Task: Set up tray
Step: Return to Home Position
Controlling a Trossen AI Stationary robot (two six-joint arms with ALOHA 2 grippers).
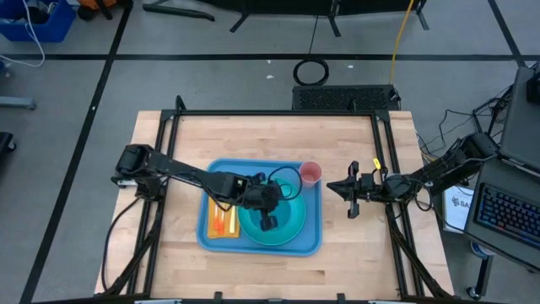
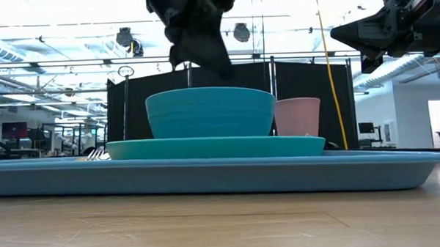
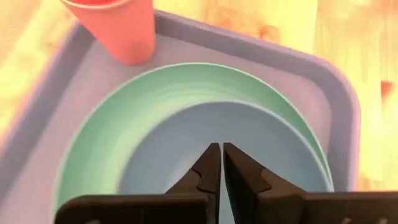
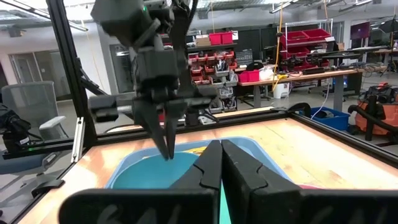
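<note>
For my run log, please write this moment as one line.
left gripper: shut, above bowl | right gripper: shut, raised beside tray | tray holds plate, bowl, cup, napkin

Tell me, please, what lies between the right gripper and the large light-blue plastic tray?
Only bare wooden table separates right gripper and tray, per the high view.

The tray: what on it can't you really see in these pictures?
- Bowl: high view, the left pincer above it covers most of it.
- Orange pieces on the yellow napkin: too small in the high view; the tray's rim mostly hides them in the low view.
- Pink cup: left wrist view's edge cuts off its top.
- Plate: right wrist view, the right pincer beside the tray blocks its middle.
</note>
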